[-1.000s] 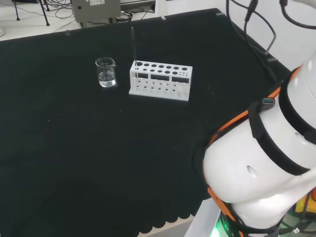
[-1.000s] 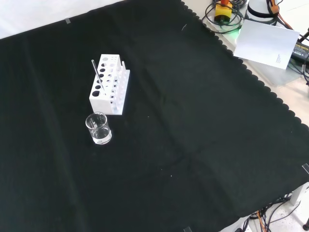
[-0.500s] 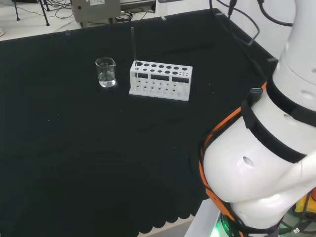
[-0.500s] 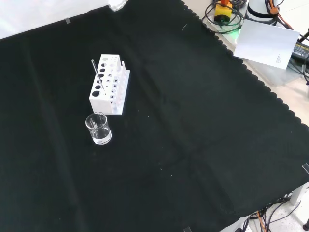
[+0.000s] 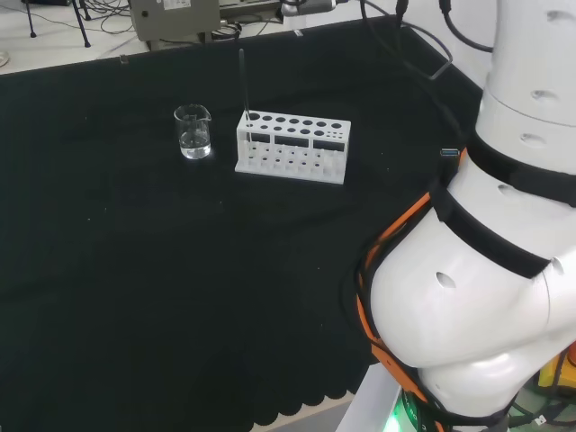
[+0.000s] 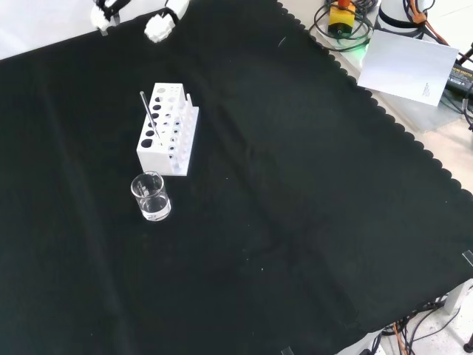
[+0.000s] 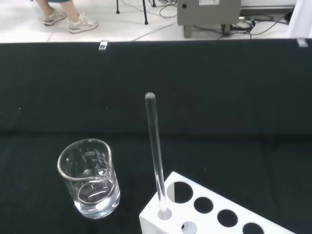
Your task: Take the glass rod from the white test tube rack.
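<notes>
While the thin clear glass rod (image 7: 155, 156) stands in the white holed plastic rack (image 6: 168, 129), a small clear glass beaker (image 6: 151, 196) sits at its 6 o'clock in the front view. Black-and-white hand (image 6: 164, 20) is cut off at the 12 o'clock edge; can't tell its grip.

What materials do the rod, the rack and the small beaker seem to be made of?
The rod looks like clear glass, smooth, with a rounded tip and the cloth showing through it. The rack seems to be white plastic, opaque and matte. The beaker is clear and glossy with bright glints, so glass or clear plastic.
</notes>
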{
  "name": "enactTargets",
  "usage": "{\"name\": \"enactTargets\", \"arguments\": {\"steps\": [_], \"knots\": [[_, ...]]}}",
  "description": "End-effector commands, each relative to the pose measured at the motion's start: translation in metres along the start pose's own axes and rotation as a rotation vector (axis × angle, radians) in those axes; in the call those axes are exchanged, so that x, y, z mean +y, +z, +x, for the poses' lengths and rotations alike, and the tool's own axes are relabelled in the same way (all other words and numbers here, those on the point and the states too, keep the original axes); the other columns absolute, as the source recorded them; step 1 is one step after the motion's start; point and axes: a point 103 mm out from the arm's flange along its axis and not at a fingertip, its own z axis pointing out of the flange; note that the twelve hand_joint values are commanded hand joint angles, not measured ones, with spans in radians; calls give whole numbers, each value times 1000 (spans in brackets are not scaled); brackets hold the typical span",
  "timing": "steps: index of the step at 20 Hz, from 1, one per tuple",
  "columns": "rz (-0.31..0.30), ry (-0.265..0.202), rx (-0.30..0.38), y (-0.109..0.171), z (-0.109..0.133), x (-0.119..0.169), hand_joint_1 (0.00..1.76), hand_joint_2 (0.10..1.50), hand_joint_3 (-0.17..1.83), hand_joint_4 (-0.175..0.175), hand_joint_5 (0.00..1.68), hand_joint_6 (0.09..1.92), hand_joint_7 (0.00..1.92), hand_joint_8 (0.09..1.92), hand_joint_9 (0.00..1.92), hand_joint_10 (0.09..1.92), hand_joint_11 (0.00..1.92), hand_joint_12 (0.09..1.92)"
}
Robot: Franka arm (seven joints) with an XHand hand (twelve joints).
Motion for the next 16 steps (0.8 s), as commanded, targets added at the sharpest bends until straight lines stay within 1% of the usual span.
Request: {"name": "enactTargets", "arguments": {"steps": [1,4,8,11,16], "knots": [[5,-20,15,23,-4,23,546,977,407,-175,328,303,502,1025,628,980,386,1367],[12,-30,7,37,-1,28,553,977,411,-175,254,540,526,1037,650,991,422,1356],[27,-37,0,51,3,35,556,978,417,-175,248,786,599,1065,720,1020,532,1342],[36,-47,-6,58,6,37,554,980,422,-175,252,894,649,1107,782,1063,634,1334],[59,-63,-10,69,13,40,554,982,429,-175,259,963,679,1143,871,1138,748,1336]]}}
